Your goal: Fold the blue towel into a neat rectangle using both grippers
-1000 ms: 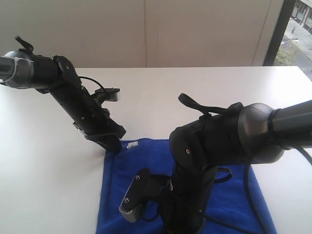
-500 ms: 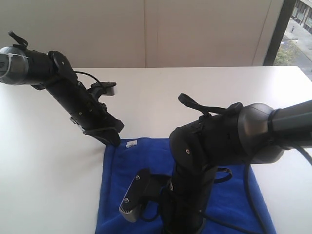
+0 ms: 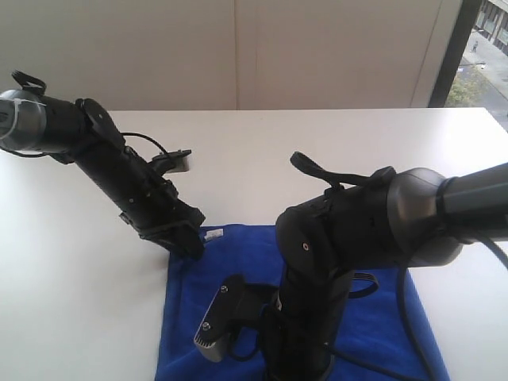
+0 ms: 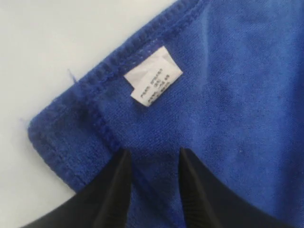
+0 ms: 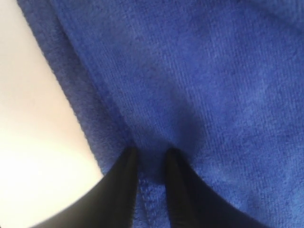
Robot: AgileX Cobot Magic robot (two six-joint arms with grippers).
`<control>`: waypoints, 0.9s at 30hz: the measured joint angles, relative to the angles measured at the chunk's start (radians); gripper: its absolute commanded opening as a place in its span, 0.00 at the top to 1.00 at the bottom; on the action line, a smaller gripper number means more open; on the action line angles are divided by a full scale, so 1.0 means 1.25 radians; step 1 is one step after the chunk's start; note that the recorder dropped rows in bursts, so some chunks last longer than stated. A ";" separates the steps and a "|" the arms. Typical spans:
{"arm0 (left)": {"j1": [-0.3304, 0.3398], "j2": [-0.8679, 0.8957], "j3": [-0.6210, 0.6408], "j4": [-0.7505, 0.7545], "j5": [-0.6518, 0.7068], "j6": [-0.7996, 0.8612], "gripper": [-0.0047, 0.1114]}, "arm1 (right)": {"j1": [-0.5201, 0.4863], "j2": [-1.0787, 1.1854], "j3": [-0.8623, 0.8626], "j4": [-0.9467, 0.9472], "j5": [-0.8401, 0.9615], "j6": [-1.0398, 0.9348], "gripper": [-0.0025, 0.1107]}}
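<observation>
The blue towel [image 3: 230,258] lies flat on the white table [image 3: 71,262], its near part hidden under my right arm. My left gripper [image 3: 193,244] is down at the towel's far left corner. In the left wrist view the left gripper [image 4: 154,152] is open, with both fingertips [image 4: 124,159] resting on the cloth just short of the white tag [image 4: 153,76]. My right gripper [image 5: 150,152] sits at a stitched edge of the towel [image 5: 213,85], its jaws close together with a ridge of cloth between them. In the exterior view its tips are hidden.
The bulky right arm [image 3: 357,230] and its grey wrist block [image 3: 211,333] cover the towel's middle. Bare white table surrounds the cloth, with a pale wall behind and a window [image 3: 484,48] at the far right.
My left gripper lifted slightly, then came back down onto the towel's far left corner with its jaws wider. The right arm has not moved.
</observation>
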 measured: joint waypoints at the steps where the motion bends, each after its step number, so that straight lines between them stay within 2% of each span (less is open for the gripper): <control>1: 0.000 0.000 0.002 -0.003 -0.003 0.000 0.61 | 0.000 0.000 0.000 0.000 0.000 0.000 0.78; 12: 0.000 -0.014 0.030 -0.008 -0.030 -0.009 0.61 | 0.000 0.000 0.000 0.000 0.000 0.000 0.78; 18: 0.000 -0.018 0.050 -0.069 -0.065 0.008 0.62 | 0.000 0.000 0.000 0.000 -0.001 0.000 0.78; 20: 0.000 -0.018 0.050 -0.085 -0.075 0.014 0.65 | 0.000 -0.009 0.001 -0.002 -0.018 0.000 0.78; 27: 0.000 -0.018 0.050 -0.088 -0.088 0.030 0.86 | 0.000 -0.054 0.001 -0.011 -0.036 0.000 0.78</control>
